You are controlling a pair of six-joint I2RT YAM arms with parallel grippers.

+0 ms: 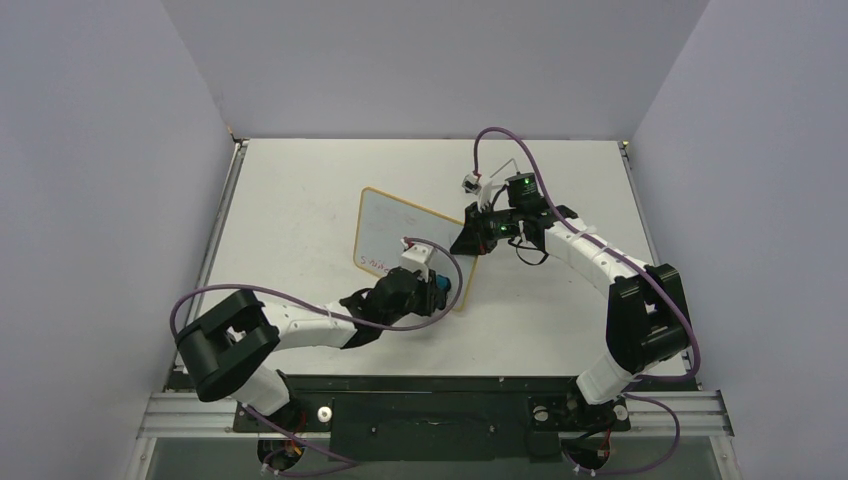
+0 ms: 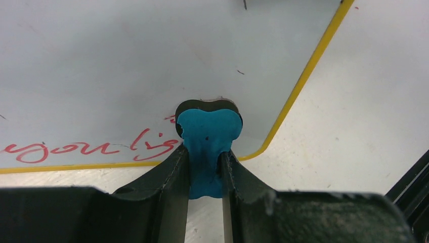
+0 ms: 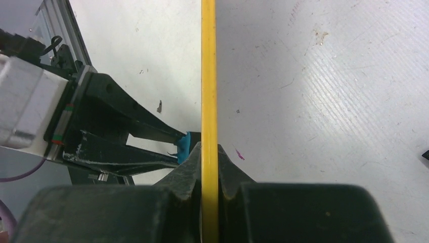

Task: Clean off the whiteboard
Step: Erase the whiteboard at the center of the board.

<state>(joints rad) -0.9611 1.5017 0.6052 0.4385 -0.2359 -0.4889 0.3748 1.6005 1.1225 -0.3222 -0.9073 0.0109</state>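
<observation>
Whiteboard (image 1: pixel 400 235), a small rectangular white panel with a thin yellow-toned frame, sits near the middle of the pale grey desk (image 1: pixel 300 190), and seems to be raised at a tilt rather than lying flat. Red handwritten lines (image 1: pixel 375 262) run along its near-left edge.

The left gripper (image 1: pixel 440 290) is clenched on an eraser (image 1: pixel 441 287), a small blue block with a black pad, at the board's near-right corner. From the left wrist, the gripper (image 2: pixel 206 152) squeezes the blue body of the eraser (image 2: pixel 208 129) between both fingers, and the black pad is pressed against the white surface of the whiteboard (image 2: pixel 126 61) just right of the red handwritten lines (image 2: pixel 91 149). The rounded yellow corner of the frame curves past just beside the eraser, with bare desk (image 2: pixel 364 126) beyond it.

The right gripper (image 1: pixel 470 240) grasps the board's right edge. In the right wrist view, this gripper (image 3: pixel 208 152) is closed on the yellow frame of the whiteboard (image 3: pixel 208 76), which is seen edge-on as a straight vertical strip. To its left, the left gripper (image 3: pixel 178 146) brings the eraser (image 3: pixel 183 144) up against the board, close to the right gripper's fingers. Scuffed desk (image 3: pixel 329 101) lies to the right.
</observation>
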